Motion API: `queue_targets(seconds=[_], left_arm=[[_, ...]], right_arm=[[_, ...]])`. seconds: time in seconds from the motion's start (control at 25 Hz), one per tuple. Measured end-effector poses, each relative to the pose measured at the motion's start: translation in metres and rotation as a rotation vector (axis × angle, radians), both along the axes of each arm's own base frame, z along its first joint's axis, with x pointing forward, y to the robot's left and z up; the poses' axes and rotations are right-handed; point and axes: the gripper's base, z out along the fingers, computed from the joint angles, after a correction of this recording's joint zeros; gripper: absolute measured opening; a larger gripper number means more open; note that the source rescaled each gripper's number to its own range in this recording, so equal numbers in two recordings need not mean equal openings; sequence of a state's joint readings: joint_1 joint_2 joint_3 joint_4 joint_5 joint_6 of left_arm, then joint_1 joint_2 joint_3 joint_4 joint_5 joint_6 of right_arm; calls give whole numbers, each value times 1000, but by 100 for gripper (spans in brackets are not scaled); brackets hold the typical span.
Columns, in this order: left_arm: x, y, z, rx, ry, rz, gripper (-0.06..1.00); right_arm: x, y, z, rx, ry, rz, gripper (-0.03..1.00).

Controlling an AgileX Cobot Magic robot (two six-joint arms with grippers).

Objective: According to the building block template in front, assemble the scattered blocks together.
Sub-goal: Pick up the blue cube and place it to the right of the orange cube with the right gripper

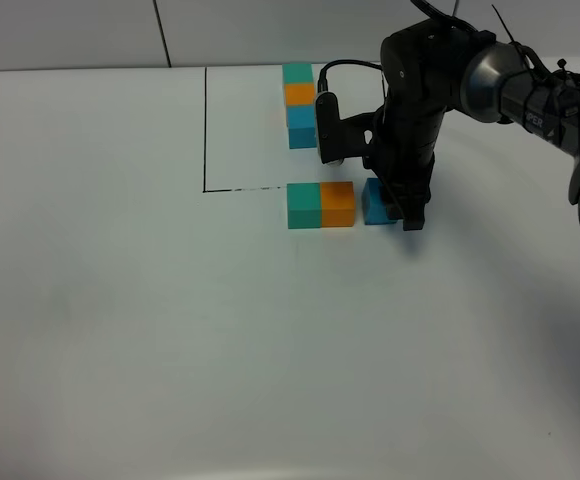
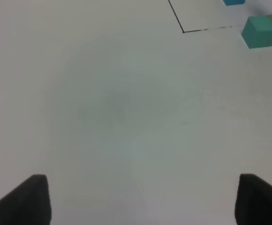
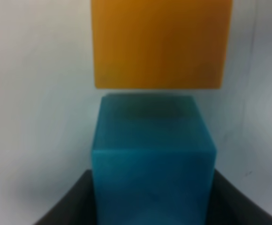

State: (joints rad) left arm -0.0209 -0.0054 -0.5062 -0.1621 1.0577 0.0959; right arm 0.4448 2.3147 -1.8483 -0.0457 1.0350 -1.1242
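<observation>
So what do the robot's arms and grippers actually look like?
The right arm is bulky and glossy black, with a silver-grey band at one joint. A thin black cable loops to a small camera unit at its wrist. The right gripper is black. Of the left gripper, only two dark, wedge-shaped fingertips show.

No text, label, number or sign can be read in these views except part of a label, "PER", on the right arm.
</observation>
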Motion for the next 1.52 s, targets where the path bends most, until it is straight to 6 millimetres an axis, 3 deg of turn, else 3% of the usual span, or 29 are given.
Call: queue_targets(seconds=[1.52], left_arm=[[0,0,0,0,0,0,79]], right_arm=[[1,5,-15,12,25,-22,1]])
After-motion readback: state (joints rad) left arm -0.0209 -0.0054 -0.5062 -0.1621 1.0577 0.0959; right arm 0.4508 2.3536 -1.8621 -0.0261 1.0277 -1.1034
